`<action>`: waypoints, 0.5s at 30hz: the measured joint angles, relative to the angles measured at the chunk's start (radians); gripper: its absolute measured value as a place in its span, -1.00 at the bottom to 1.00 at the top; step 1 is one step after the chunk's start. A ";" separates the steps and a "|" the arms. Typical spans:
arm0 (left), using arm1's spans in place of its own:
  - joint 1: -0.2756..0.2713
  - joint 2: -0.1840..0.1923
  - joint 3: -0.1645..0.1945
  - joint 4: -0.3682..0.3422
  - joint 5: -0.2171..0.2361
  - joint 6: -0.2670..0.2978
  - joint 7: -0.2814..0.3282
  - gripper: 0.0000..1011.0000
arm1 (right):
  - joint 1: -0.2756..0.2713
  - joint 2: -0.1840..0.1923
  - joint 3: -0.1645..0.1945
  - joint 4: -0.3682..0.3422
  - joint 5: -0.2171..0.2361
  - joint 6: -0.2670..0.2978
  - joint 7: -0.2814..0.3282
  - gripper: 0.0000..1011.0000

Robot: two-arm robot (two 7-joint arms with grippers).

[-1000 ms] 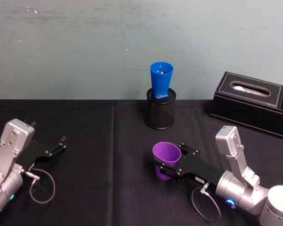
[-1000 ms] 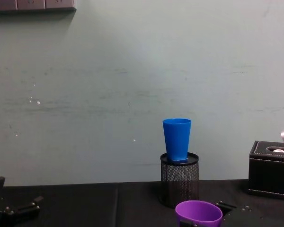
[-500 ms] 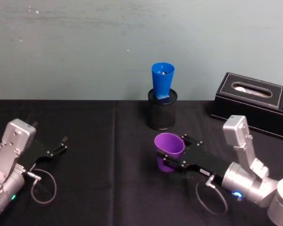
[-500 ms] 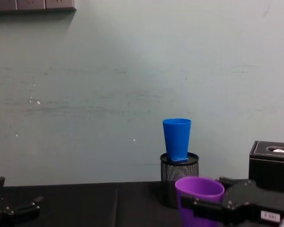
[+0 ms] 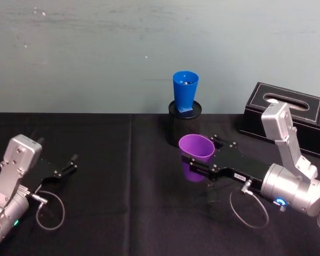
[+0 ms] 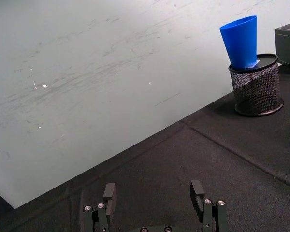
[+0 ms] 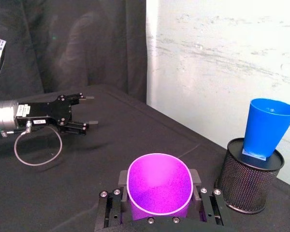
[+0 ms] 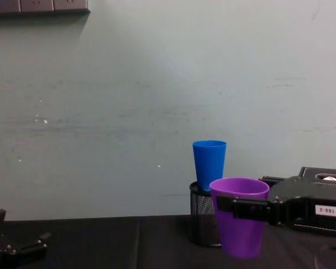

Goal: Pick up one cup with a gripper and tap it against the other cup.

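Note:
My right gripper is shut on the purple cup and holds it upright in the air above the black table. The same cup hangs just right of and in front of the blue cup, a small gap apart. The blue cup stands on the flat closed top of an upturned black mesh pen holder at the back. In the right wrist view the purple cup sits between the jaws, the blue cup farther off. My left gripper rests open at the left, low over the table.
A black tissue box stands at the back right, behind the right arm. The black cloth table meets a pale wall right behind the pen holder. Cable loops hang under both wrists.
The right gripper has lifted the purple cup off the table and carried it up and back toward the blue cup. The left arm has stayed put.

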 joint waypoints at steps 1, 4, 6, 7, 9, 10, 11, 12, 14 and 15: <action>0.000 0.000 0.000 0.000 0.000 0.000 0.000 0.99 | 0.003 0.004 -0.002 -0.010 0.007 0.018 -0.004 0.44; 0.000 0.000 0.000 0.000 0.000 0.000 0.000 0.99 | 0.007 0.010 -0.004 -0.023 0.015 0.039 -0.011 0.44; 0.000 0.000 0.000 0.000 0.000 0.000 0.000 0.99 | 0.010 0.015 -0.005 -0.035 0.022 0.054 -0.018 0.44; 0.000 0.000 0.000 0.000 0.000 0.000 0.000 0.99 | 0.011 0.017 -0.006 -0.038 0.024 0.058 -0.021 0.44; 0.000 0.000 0.000 0.000 0.000 0.000 0.000 0.99 | 0.014 0.022 -0.008 -0.049 0.030 0.066 -0.026 0.44; 0.000 0.000 0.000 0.000 0.000 0.000 0.000 0.99 | 0.016 0.024 -0.009 -0.057 0.034 0.070 -0.030 0.44; 0.000 0.000 0.000 0.000 0.000 0.000 0.000 0.99 | 0.017 0.026 -0.009 -0.060 0.036 0.071 -0.030 0.44; 0.000 0.000 0.000 0.000 0.000 0.000 0.000 0.99 | 0.018 0.027 -0.009 -0.063 0.037 0.073 -0.032 0.44; 0.000 0.000 0.000 0.000 0.000 0.000 0.000 0.99 | 0.020 0.032 -0.011 -0.073 0.042 0.077 -0.034 0.44; 0.000 0.000 0.000 0.000 0.000 0.000 0.000 0.99 | 0.021 0.033 -0.012 -0.076 0.043 0.078 -0.035 0.44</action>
